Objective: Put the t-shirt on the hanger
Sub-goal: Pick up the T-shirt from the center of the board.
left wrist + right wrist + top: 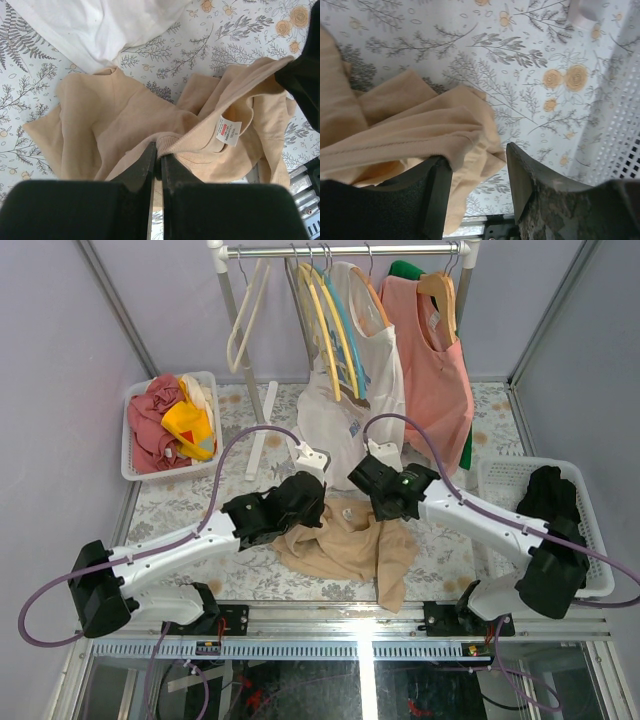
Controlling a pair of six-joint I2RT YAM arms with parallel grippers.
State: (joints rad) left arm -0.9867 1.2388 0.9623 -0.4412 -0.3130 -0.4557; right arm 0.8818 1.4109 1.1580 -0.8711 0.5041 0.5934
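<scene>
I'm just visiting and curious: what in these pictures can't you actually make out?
- Left wrist view: the print on the label, too small to read.
- Top view: the lower bar of the hanger, hidden by the white shirt and neighbouring yellow hangers.
- Top view: the sleeves of the t-shirt, lost in its own crumpled folds.

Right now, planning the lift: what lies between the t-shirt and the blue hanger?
In the top view, the white printed shirt hangs below the hanger, down toward the t-shirt.
</scene>
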